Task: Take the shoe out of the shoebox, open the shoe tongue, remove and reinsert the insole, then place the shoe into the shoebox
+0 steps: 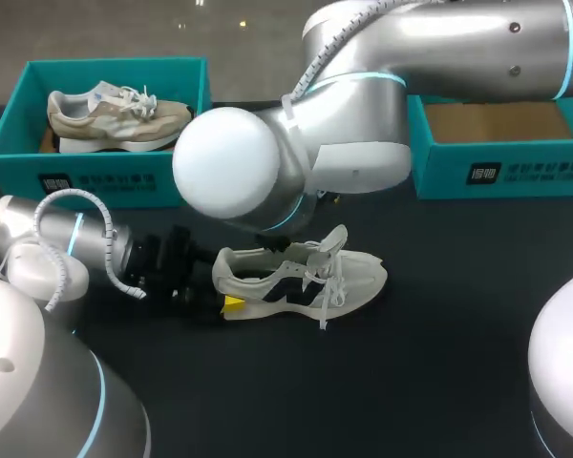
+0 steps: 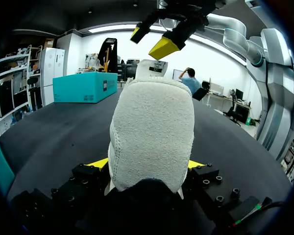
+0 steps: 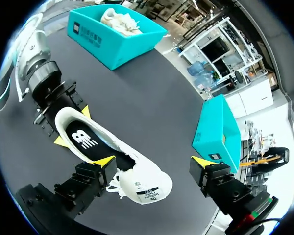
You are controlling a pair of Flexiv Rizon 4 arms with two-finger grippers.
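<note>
Head view, far left: teal cardboard shoebox (image 1: 19,157) with a tan and white sneaker (image 1: 115,114) inside. Next, left gripper (image 1: 232,303) squeezed tight on the heel (image 2: 152,132) of a white and black lace-up sneaker (image 1: 306,281), standing on its sole on the black table (image 1: 439,382), out of both boxes. Above its tongue (image 3: 146,190), right gripper (image 3: 153,161) with fingers wide apart, holding nothing. Far right, second teal cardboard box (image 1: 540,174)
</note>
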